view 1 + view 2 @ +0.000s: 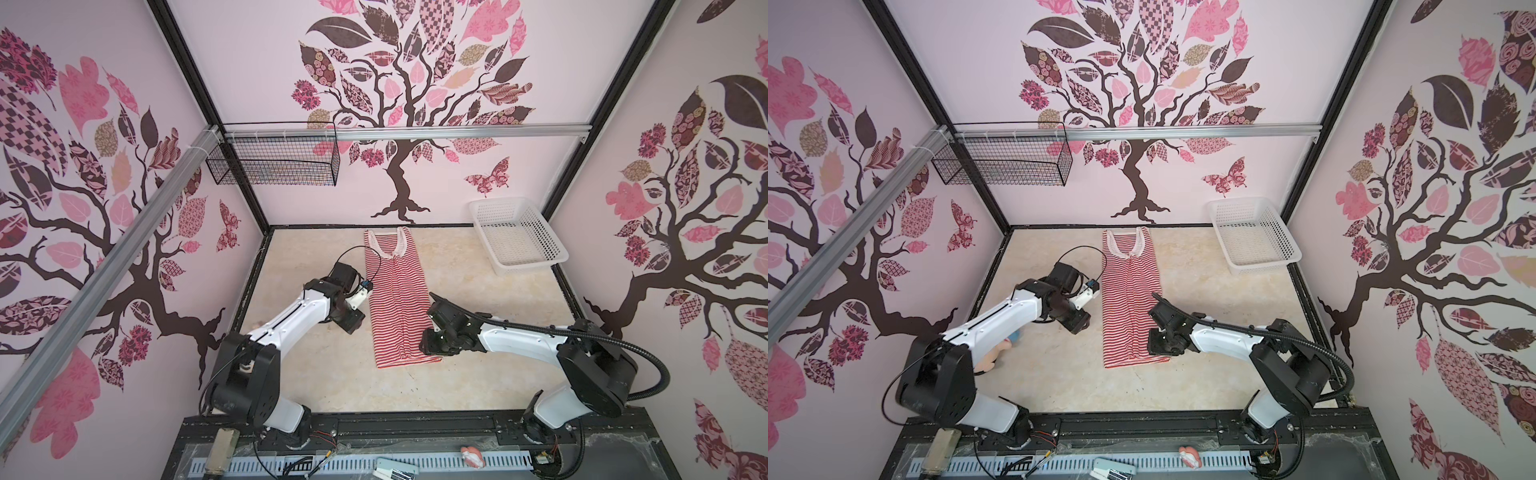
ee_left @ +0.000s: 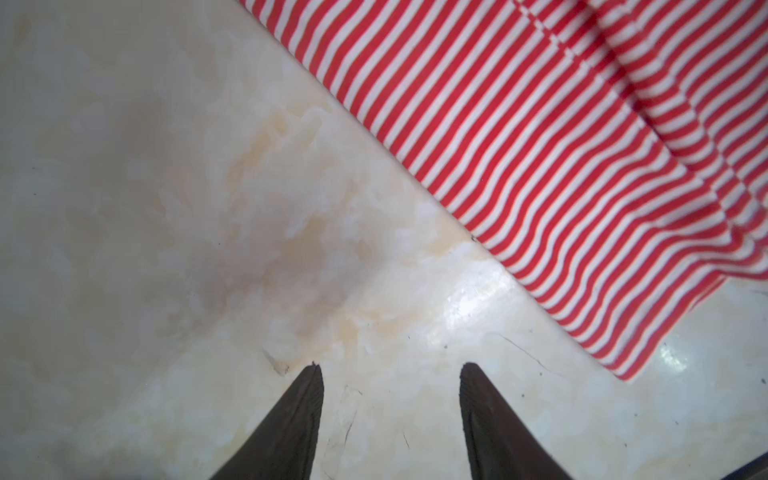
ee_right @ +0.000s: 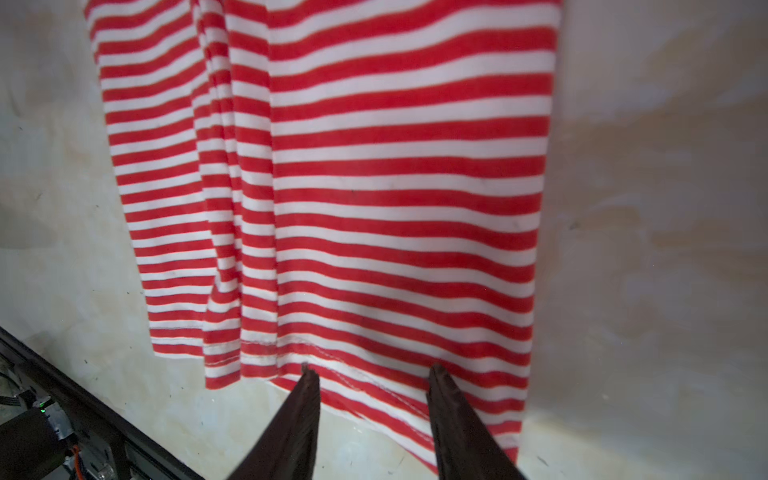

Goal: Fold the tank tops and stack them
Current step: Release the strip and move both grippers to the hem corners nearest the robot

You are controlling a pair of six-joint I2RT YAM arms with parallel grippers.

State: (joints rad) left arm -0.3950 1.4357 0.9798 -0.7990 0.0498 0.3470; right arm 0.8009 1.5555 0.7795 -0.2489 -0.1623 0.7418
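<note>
No writing can be read anywhere in these views. The tank top (image 1: 397,299) lies flat on the marbled cream counter (image 1: 478,316), folded lengthwise into a long narrow strip, its soft knit in thin red and white stripes, its white ribbed neck trim at the end toward the back wall and its stitched hem toward the arms' bases. A white perforated plastic basket (image 1: 517,235) sits on the counter beside the top's neck end, well apart from it. A black wire basket (image 1: 274,160) hangs from an aluminium rail above and beyond the top. A plush doll (image 1: 994,357) lies well off the top's long edge, partly hidden behind the left arm. The left pincer (image 2: 390,370) hangs open and empty over bare counter just beside the top's long edge, its dark tapered fingers (image 2: 305,399) apart. The right pincer (image 3: 370,368) hovers at the hem corner, open, its fingers (image 3: 444,395) over the striped cloth; whether they touch it cannot be told. Nothing stands between either pincer and the top.
</note>
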